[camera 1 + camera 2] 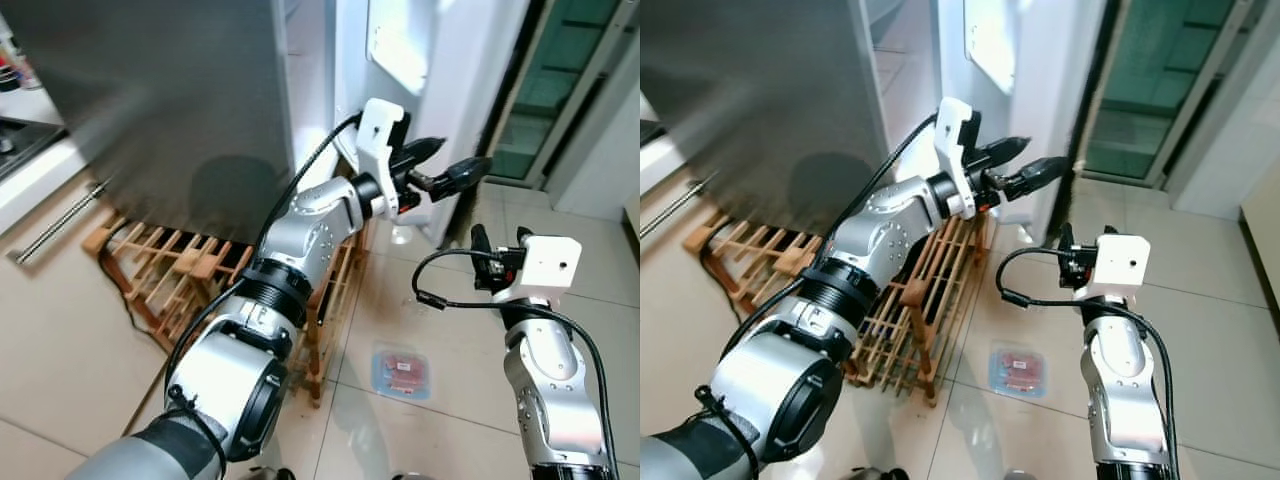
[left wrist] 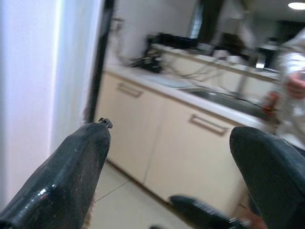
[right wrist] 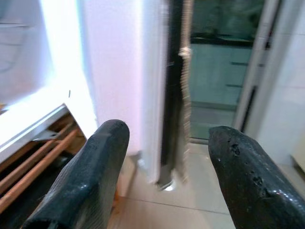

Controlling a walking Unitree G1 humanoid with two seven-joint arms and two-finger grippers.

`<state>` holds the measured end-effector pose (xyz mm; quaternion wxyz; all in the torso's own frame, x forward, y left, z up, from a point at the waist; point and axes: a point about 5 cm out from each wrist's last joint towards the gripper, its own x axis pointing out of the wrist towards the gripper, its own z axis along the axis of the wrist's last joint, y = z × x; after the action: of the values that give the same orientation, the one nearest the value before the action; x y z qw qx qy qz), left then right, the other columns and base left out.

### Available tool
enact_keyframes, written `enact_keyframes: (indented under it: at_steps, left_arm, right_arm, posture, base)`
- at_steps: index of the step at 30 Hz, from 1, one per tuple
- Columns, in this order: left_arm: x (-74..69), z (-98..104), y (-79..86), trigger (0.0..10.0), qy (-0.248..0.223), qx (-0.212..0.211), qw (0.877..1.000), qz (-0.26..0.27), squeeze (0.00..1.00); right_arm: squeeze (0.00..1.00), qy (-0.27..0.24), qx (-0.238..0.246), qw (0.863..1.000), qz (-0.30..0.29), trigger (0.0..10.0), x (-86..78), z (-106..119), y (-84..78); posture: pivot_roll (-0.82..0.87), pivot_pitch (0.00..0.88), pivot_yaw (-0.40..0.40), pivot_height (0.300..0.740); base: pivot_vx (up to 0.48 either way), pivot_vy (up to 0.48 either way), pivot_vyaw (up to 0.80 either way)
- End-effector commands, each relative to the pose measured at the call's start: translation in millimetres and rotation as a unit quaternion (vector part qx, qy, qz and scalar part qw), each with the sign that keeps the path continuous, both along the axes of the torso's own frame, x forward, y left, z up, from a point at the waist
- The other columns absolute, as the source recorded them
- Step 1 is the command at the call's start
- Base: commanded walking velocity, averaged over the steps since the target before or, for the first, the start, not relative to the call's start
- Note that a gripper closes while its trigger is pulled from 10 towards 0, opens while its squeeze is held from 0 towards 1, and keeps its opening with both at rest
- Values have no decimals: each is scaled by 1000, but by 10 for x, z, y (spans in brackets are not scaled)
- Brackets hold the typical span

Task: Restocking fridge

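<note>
Glossy beige floor tiles (image 1: 60,330) cover the lower part of the head views. A tall grey-steel fridge body (image 1: 170,90) fills the upper left, its white fridge door (image 1: 440,90) swung open at upper centre. A slatted wooden rack (image 1: 170,265) lies on the floor at the fridge's foot, partly hidden behind the left arm. A green-tinted glass door (image 1: 560,80) is cut off at the upper right.

The left gripper (image 1: 452,166) reaches to the white door's edge, its fingers spread wide and holding nothing. The right gripper (image 1: 498,240), centre right, is open and empty too.

A small clear plastic tray of red food (image 1: 402,372) lies on the tiles at lower centre; its contents are too small to identify.

The left wrist view is blurred: cream cabinets (image 2: 190,148) and a person's hand (image 2: 296,86).
</note>
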<state>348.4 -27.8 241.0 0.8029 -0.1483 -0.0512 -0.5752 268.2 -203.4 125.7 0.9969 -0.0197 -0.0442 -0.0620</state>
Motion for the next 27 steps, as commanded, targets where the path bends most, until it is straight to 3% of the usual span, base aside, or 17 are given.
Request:
enact_keyframes:
  at_steps: [1, 4, 7, 9, 10, 11, 12, 15, 18, 19, 20, 21, 23, 24, 25, 26, 27]
  left_arm:
    - [-344, 153, -547, 10000, 19, -70, 994, -82, 0]
    - [-218, 130, -359, 10000, 37, -84, 995, -38, 0]
    - [-57, 52, 149, 10000, 46, -105, 992, 54, 0]
    - [-42, 5, 352, 10000, 51, -110, 989, 80, 0]
    - [-71, -103, 632, 10000, 51, -100, 988, 102, 0]
    - [-71, -103, 632, 10000, 51, -100, 988, 102, 0]
    - [-200, -287, 1045, 10000, 56, -72, 988, 125, 0]
    - [-393, -636, 1661, 10000, 83, -6, 976, 200, 0]
    - [-502, -783, 1967, 10000, 110, 13, 958, 266, 0]
    - [-502, -783, 1967, 10000, 110, 13, 958, 266, 0]
    - [-546, -832, 2093, 10000, 117, 18, 943, 310, 0]
    - [-555, -872, 2219, 10000, 123, 15, 917, 378, 0]
    - [-571, -953, 2459, 10000, 136, 14, 831, 538, 0]
    - [-571, -953, 2459, 10000, 136, 14, 831, 538, 0]
    - [-584, -974, 2521, 10000, 136, 20, 792, 595, 0]
    - [-606, -965, 2536, 10000, 137, 24, 772, 620, 0]
    - [-611, -946, 2515, 10000, 134, 35, 767, 627, 0]
  right_arm:
    - [0, -6, 5, 1000, -13, 10000, -16, 43, -34]
    - [0, -8, 4, 1000, -11, 10000, -8, 57, -18]
    - [0, -9, -1, 1000, 10, 10000, 34, 71, 69]
    - [0, -8, -1, 1000, 17, 10000, 61, 75, 103]
    - [0, -9, 1, 1000, 22, 10000, 88, 85, 121]
    - [0, -9, 1, 1000, 22, 10000, 88, 85, 121]
    - [0, -10, 1, 1000, 30, 10000, 123, 92, 142]
    - [0, -7, 10, 999, 39, 10000, 186, 70, 163]
    - [0, -3, 20, 999, 51, 10000, 235, 50, 199]
    - [0, -3, 20, 999, 51, 10000, 235, 50, 199]
    - [0, -1, 28, 998, 59, 10000, 267, 48, 228]
    - [0, 0, 40, 997, 71, 10000, 305, 49, 268]
    - [0, 10, 78, 993, 85, 10000, 398, 35, 329]
    - [0, 10, 78, 993, 85, 10000, 398, 35, 329]
    - [0, 19, 104, 990, 88, 10000, 449, 20, 352]
    - [0, 25, 123, 988, 91, 10000, 488, 7, 372]
    - [0, 31, 133, 986, 97, 10000, 519, 0, 399]
  posture:
    - [-304, 0, 93, 740]
    - [-290, 0, 89, 740]
    - [-254, 0, 81, 740]
    - [-254, 0, 81, 740]
    - [-211, 1, 79, 740]
    - [-211, 1, 79, 740]
    - [-184, 0, 77, 740]
    - [-113, 0, 58, 740]
    - [-70, 0, 41, 740]
    - [-70, 0, 41, 740]
    - [-56, 0, 34, 740]
    - [-44, 0, 26, 740]
    - [-9, 0, 8, 740]
    - [-9, 0, 8, 740]
    - [0, 0, 2, 740]
    - [4, 0, -1, 740]
    - [7, 0, -1, 740]
  base:
    - [0, 0, 0]
    - [0, 0, 0]
    - [0, 0, 490]
    - [0, 0, 728]
    - [0, 0, 706]
    - [0, 0, 706]
    - [0, 0, 706]
    - [0, 0, 696]
    - [0, -82, 679]
    - [0, -247, 663]
    - [0, -255, 650]
    - [0, -255, 613]
    - [0, -253, 584]
    - [0, -255, 575]
    - [0, -412, 569]
    - [0, -480, 575]
    - [0, -480, 575]
